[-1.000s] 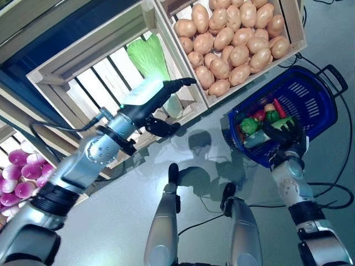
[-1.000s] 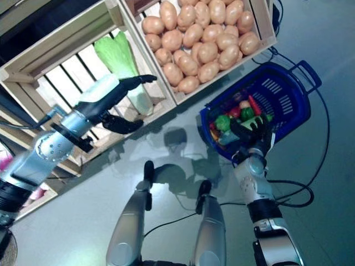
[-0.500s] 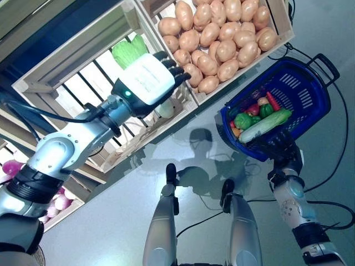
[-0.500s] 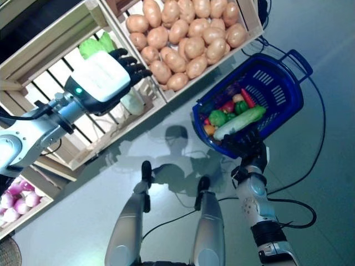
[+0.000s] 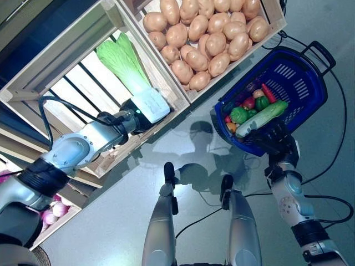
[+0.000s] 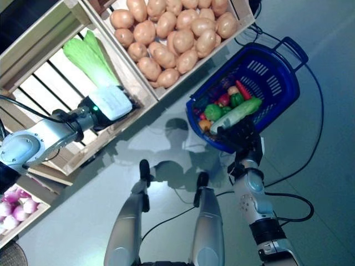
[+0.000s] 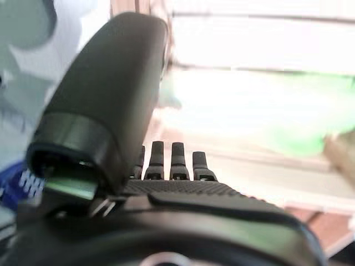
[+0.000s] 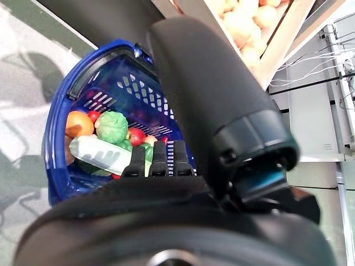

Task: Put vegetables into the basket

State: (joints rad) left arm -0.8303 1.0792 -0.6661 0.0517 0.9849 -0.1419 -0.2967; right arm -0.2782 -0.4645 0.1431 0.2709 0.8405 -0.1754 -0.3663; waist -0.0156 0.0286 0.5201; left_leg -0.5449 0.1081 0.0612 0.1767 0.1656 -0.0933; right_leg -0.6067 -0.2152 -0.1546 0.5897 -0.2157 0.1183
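A long green cabbage (image 5: 119,60) with a white base lies in the slatted wooden crate (image 5: 66,66). My left hand (image 5: 148,105) reaches into that crate at the cabbage's base. Its fingers (image 7: 173,160) are straight and point at the cabbage (image 7: 266,111); I cannot tell whether they touch it. My right hand (image 5: 274,138) is open at the near rim of the blue basket (image 5: 302,83). In the basket (image 8: 83,94) lie a long cabbage, a green vegetable (image 8: 111,126), a red chilli and other small vegetables.
A crate full of potatoes (image 5: 205,33) stands beside the cabbage crate, close to the basket. A lower crate with purple-white bulbs (image 6: 16,198) sits at the far left. The basket's far handle (image 5: 319,52) sticks out over the grey floor.
My left hand has gone from above the crate down into it, to the cabbage's base. The right hand stays open at the basket. The camera has shifted.
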